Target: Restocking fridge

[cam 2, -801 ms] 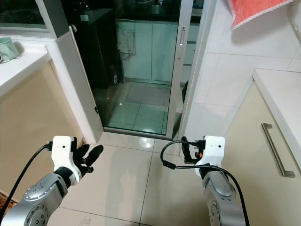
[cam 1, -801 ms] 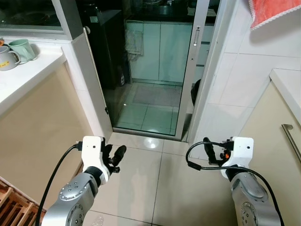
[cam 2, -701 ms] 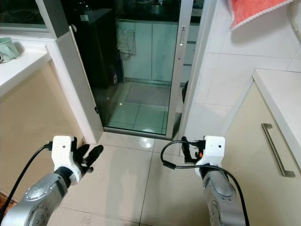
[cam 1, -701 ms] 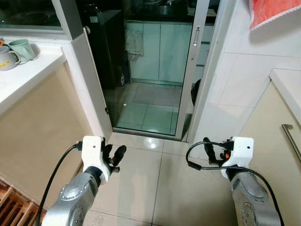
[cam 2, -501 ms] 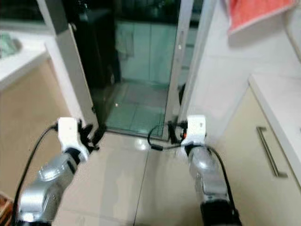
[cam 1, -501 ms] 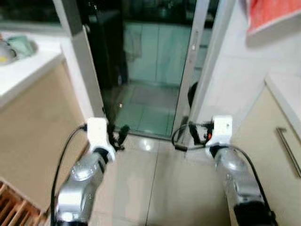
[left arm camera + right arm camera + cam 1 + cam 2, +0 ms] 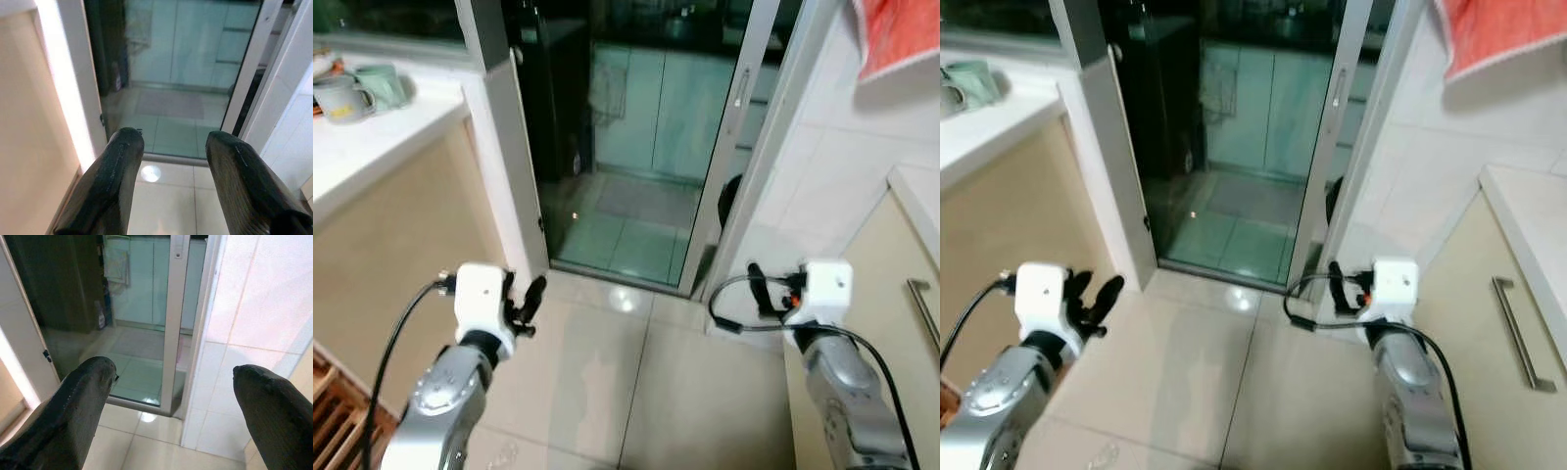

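- Your head camera has shifted slightly since a moment ago: the glass sliding door point(image 7: 646, 186) sits about where it was in frame and the mugs point(image 7: 362, 93) on the white counter point(image 7: 382, 147) sit a little higher.
- Both arms have lifted. Left gripper point(image 7: 529, 299) and right gripper point(image 7: 759, 289) hover over the tiled floor point(image 7: 636, 392), fingers spread, carrying nothing.
- Your right wrist view catches the door's frame and white wall tiles point(image 7: 254, 308); the head views add the red towel point(image 7: 901, 34) and cabinet handle point(image 7: 1523, 333).
- You've no fridge or stock in sight.
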### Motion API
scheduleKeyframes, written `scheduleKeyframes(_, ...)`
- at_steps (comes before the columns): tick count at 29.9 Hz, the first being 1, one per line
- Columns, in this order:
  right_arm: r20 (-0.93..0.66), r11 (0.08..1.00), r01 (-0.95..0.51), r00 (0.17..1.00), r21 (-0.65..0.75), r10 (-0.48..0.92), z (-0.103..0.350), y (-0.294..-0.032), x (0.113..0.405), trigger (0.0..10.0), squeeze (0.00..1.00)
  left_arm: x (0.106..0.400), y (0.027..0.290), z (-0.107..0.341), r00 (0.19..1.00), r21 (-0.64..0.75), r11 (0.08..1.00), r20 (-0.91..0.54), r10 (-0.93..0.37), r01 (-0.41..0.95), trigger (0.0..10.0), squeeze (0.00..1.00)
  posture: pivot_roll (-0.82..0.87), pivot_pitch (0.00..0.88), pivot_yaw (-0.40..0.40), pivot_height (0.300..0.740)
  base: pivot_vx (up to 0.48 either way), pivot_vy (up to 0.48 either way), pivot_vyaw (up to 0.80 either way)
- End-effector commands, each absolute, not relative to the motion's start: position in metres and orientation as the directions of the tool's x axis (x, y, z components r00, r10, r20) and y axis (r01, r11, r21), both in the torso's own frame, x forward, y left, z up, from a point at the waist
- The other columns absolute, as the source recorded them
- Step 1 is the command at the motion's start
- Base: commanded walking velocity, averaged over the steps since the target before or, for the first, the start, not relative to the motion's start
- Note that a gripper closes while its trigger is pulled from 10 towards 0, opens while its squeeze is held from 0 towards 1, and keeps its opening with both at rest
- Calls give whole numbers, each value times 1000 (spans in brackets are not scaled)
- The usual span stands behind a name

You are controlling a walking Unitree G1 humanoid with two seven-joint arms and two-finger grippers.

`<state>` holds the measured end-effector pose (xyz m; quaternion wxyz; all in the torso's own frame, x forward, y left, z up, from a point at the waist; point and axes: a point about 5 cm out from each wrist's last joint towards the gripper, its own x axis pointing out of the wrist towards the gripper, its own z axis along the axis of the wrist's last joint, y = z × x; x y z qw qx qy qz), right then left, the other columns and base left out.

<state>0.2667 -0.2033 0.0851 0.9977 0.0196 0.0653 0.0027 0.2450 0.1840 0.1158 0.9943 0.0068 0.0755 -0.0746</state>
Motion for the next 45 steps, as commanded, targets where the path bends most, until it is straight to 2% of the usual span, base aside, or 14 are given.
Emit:
scheduleKeyframes(1, -112, 999, -3, 994, 51, 9, 90, -201, 270, 10000, 0, 249, 179, 123, 978, 6, 985, -120, -169, 170, 10000, 0, -50, 0, 7, 736, 0, 0, 0)
scheduleKeyframes(4, -94, 996, -34, 995, 78, 41, 95, -186, 285, 10000, 0, 259, 168, 123, 977, -28, 984, -112, -180, 177, 10000, 0, -57, 0, 21, 736, 0, 320, 0)
scheduleKeyframes(7, -88, 995, -44, 995, 87, 52, 97, -182, 289, 10000, 0, 261, 167, 122, 977, -28, 985, -120, -174, 172, 10000, 0, -59, 0, 29, 736, 0, 480, 0)
scheduleKeyframes(15, -125, 996, -50, 990, 71, 59, 89, -182, 291, 10000, 0, 264, 172, 114, 980, -34, 993, -158, -120, 116, 10000, 0, -56, 0, 29, 736, 0, 480, 735)
scheduleKeyframes(22, -125, 995, -69, 989, 73, 78, 87, -178, 293, 10000, 0, 264, 169, 117, 981, -27, 991, -137, -134, 131, 10000, 0, -50, 0, 29, 736, 0, 480, 731)
scheduleKeyframes(27, -119, 995, -83, 989, 59, 90, 87, -175, 295, 10000, 0, 265, 169, 118, 978, -20, 988, -136, -157, 156, 10000, 0, -42, 0, 31, 736, 0, 0, 645)
scheduleKeyframes(35, -118, 996, -61, 991, 61, 68, 84, -176, 296, 10000, 0, 269, 177, 112, 974, -28, 987, -161, -158, 156, 10000, 0, -44, 0, 45, 736, 0, 352, 0)
scheduleKeyframes(36, -135, 998, -24, 990, 60, 32, 81, -180, 296, 10000, 0, 270, 179, 112, 975, -25, 988, -162, -154, 152, 10000, 890, -46, 0, 51, 736, 0, 472, 0)
scheduleKeyframes(37, -145, 998, -8, 989, 61, 16, 79, -182, 296, 10000, 0, 270, 180, 112, 975, -25, 988, -162, -152, 150, 10000, 890, -46, 0, 51, 736, 0, 472, 0)
scheduleKeyframes(38, -149, 998, -3, 989, 60, 11, 79, -182, 296, 10000, 0, 271, 180, 112, 974, -31, 987, -162, -159, 156, 10000, 1000, -47, 0, 54, 736, 0, 472, 0)
scheduleKeyframes(40, -149, 999, 1, 989, 48, 6, 79, -182, 297, 10000, 0, 272, 181, 112, 975, -24, 988, -161, -156, 154, 10000, 1000, -47, 0, 54, 736, 0, 472, 0)
scheduleKeyframes(41, -136, 997, 24, 991, 74, -14, 79, -184, 297, 10000, 1000, 274, 183, 112, 976, -27, 989, -162, -149, 146, 10000, 1000, -47, 0, 56, 736, 0, 472, 0)
scheduleKeyframes(45, -124, 997, 25, 992, 76, -15, 81, -185, 297, 10000, 1000, 276, 186, 112, 977, -19, 990, -161, -138, 137, 10000, 1000, -47, 0, 58, 736, 0, 472, 0)
